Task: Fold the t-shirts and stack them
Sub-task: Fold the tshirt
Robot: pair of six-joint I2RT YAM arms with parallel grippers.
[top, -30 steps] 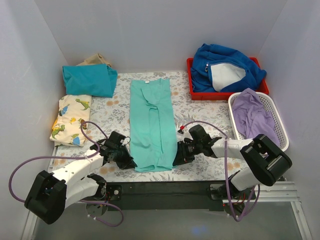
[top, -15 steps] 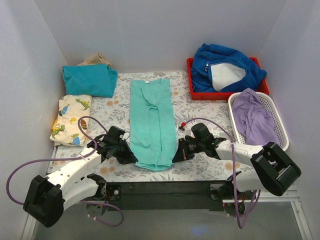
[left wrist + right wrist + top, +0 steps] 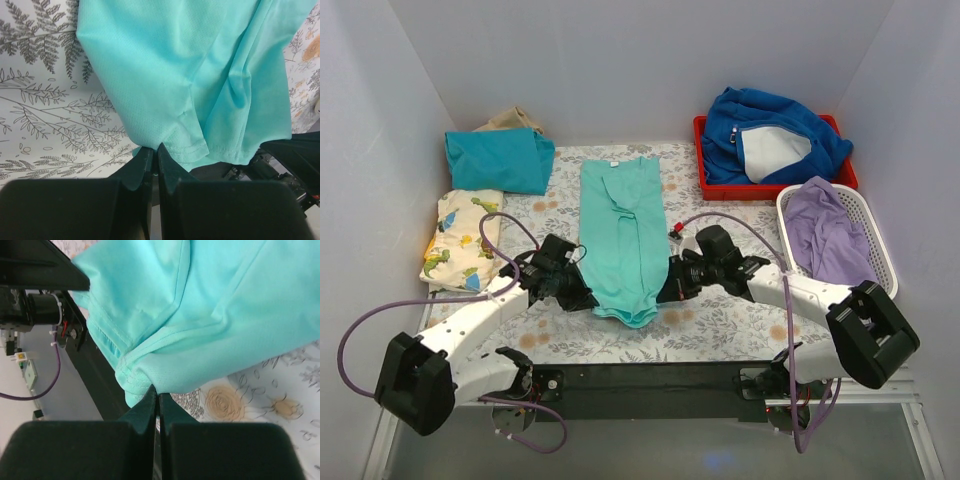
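The mint-turquoise t-shirt (image 3: 622,235) lies lengthwise in the middle of the table, folded into a narrow strip, its near hem lifted and sagging. My left gripper (image 3: 586,299) is shut on the hem's left corner (image 3: 165,145). My right gripper (image 3: 666,294) is shut on the hem's right corner (image 3: 145,382). Both hold the hem above the floral cloth. The darker teal folded t-shirt (image 3: 498,160) sits at the back left. The cream dinosaur-print t-shirt (image 3: 462,240) lies folded in front of it.
A red tray (image 3: 705,178) at the back right holds the royal-blue fleece jacket (image 3: 770,135). A white basket (image 3: 885,245) on the right holds a lilac garment (image 3: 830,230). A tan cloth (image 3: 515,120) lies behind the teal shirt. White walls enclose the table.
Both grippers have moved away from the near edge, carrying the shirt's near hem up and towards the far end. The shirt's near part now hangs lifted between them.
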